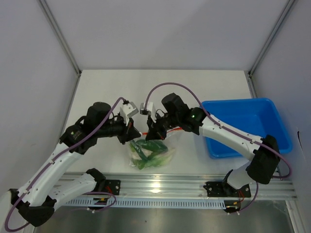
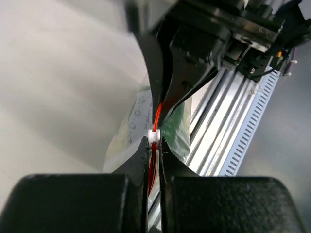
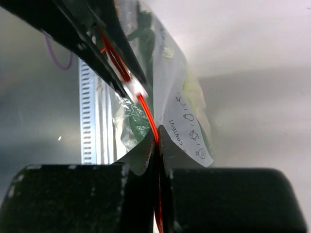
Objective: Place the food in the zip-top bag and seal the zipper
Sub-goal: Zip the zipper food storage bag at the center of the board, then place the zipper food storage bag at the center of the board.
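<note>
The left gripper (image 1: 135, 133) has its fingers pressed together on the zipper (image 2: 156, 120), and the orange-red strip runs straight out from between its pads toward the other arm. Just past its fingertips (image 2: 140, 158) a small white slider (image 2: 154, 136) sits on the strip (touching the tips, as far as the left wrist view shows). The right gripper (image 1: 150, 131) faces it and is likewise clamped tight on the same strip. In the right wrist view the zipper leaves its fingers (image 3: 166, 162) and curves up to the slider, with the left arm's fingers directly behind it. The two sets of fingertips are near each other, joined by a short run of zipper.

The zip-top bag (image 1: 148, 154) hangs from the strip below both pairs of fingers and spreads down toward the table (image 1: 194, 87). The food (image 1: 147, 148) is inside it, beneath the fingers, with green leaves and paler stalks showing through the crinkled plastic. A blue bin (image 1: 248, 126) sits on the right gripper's outer side, well apart from its fingers.
</note>
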Available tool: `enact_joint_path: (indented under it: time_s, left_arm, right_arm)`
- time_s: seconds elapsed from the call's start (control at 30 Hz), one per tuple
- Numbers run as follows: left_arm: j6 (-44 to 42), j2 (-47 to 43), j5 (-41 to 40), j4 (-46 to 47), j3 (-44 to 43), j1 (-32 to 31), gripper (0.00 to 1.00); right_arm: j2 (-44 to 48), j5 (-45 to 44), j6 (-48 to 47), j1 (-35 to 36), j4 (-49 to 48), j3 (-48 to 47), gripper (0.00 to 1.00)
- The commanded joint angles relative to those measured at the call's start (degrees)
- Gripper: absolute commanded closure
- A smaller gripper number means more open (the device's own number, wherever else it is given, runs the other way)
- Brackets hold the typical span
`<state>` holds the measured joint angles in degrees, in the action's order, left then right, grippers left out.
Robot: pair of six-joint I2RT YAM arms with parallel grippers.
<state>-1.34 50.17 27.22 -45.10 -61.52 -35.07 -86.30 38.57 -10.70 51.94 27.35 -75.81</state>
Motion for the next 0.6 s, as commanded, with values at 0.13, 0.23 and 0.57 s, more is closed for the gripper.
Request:
enact_joint_path:
  time_s: [0.13,0.23,0.57]
  left_arm:
    - [6.69,-7.8,-17.54,0.64,2.19,0.44,0.99]
    - [9.68,-9.83,-22.02,-1.38,3.24,0.44,0.99]
    - [13.56,-11.24,-28.89,-4.03,3.86,0.53,0.99]
  right_arm:
    - [4.56,-14.48,7.61,-1.84,-4.32,5.58,1.0]
    - [5.35,-15.27,8.94,-3.07,-5.03,7.78,1.0]
    - [7.9,-16.07,10.44,-3.25,-7.14,11.56,1.0]
